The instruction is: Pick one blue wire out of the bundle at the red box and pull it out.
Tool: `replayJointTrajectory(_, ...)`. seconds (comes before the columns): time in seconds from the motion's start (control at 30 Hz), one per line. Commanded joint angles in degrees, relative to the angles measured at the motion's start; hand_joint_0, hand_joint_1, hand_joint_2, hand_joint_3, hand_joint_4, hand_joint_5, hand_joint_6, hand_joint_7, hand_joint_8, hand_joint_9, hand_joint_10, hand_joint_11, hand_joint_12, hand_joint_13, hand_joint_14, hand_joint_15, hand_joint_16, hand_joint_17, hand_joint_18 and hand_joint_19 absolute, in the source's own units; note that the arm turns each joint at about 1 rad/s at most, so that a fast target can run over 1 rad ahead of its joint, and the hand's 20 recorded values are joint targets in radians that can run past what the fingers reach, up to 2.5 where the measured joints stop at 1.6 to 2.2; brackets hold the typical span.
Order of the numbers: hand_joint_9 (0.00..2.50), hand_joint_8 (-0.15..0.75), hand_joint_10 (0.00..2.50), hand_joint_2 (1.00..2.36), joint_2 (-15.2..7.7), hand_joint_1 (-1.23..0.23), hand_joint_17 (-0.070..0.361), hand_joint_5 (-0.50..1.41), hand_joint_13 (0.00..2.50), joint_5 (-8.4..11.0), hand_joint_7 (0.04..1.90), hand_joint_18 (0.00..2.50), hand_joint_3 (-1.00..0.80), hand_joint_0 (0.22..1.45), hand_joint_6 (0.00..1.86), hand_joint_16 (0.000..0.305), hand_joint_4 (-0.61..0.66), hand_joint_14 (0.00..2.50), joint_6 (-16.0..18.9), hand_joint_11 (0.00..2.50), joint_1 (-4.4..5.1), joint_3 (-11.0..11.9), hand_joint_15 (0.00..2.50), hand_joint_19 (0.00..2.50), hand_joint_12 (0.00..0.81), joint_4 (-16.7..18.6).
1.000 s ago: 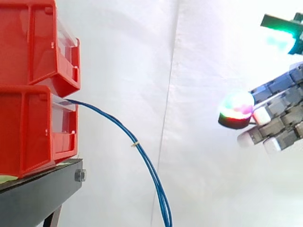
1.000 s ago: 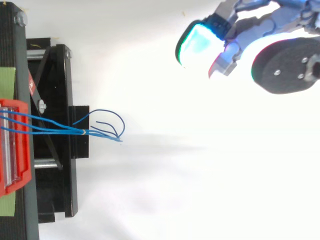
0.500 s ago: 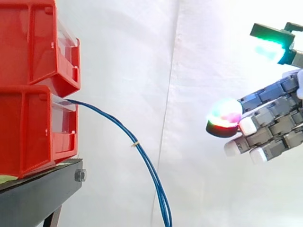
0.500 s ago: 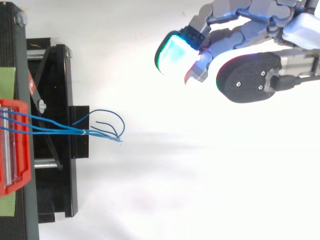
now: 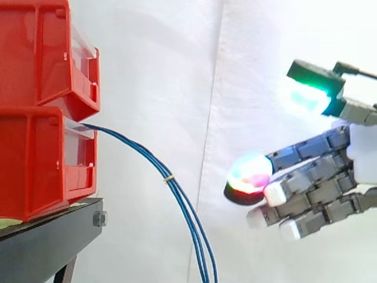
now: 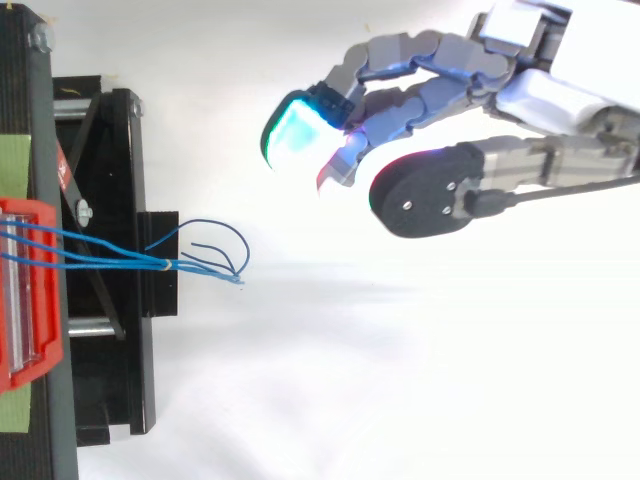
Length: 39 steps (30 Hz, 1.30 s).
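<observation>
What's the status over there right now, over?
Hand open, holding nothing. Thin blue wire bundle hangs from lower red plastic box, untouched. Nothing between hand and wires.

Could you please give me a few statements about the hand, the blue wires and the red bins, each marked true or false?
1. The hand is open and holds nothing. True.
2. The blue wires come out of the upper red bin. False: they leave the lower red bin.
3. A small pale tie binds the wires together partway along. True.
4. The hand is touching the blue wires. False: it is apart from them, to their right in the side view.
</observation>
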Motion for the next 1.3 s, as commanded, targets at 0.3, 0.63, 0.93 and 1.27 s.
replayJointTrajectory(0.3, 0.82, 0.374, 0.01, 1.0, -9.8, -0.53, 0.138, -0.15, 0.52, 0.03, 0.86, 0.6, -0.45, 0.52, 0.5, 0.062, 0.41, 0.01, 0.5, 0.47, 0.68, 7.9, 0.16, 0.36, 0.451, 2.8)
replayJointTrajectory(0.63, 0.82, 0.37, 0.01, 1.01, -14.9, -0.55, 0.136, -0.13, 0.53, -0.5, 0.99, 0.6, -0.44, 0.53, 0.5, 0.06, 0.4, 0.01, 1.3, 0.47, 1.39, 14.2, 0.17, 0.36, 0.448, 2.9)
replayJointTrajectory(0.93, 0.82, 0.368, 0.01, 1.01, -15.8, -0.58, 0.135, -0.12, 0.54, -0.5, 1.1, 0.61, -0.43, 0.54, 0.5, 0.06, 0.36, 0.01, 0.5, 0.48, 2.18, 14.2, 0.17, 0.36, 0.445, 5.9)
replayJointTrajectory(1.27, 0.82, 0.366, 0.01, 1.01, -15.9, -0.63, 0.132, -0.1, 0.54, -0.5, 1.27, 0.62, -0.35, 0.57, 0.5, 0.059, 0.29, 0.01, 0.6, 0.48, 2.18, 15.9, 0.17, 0.37, 0.441, 5.3)
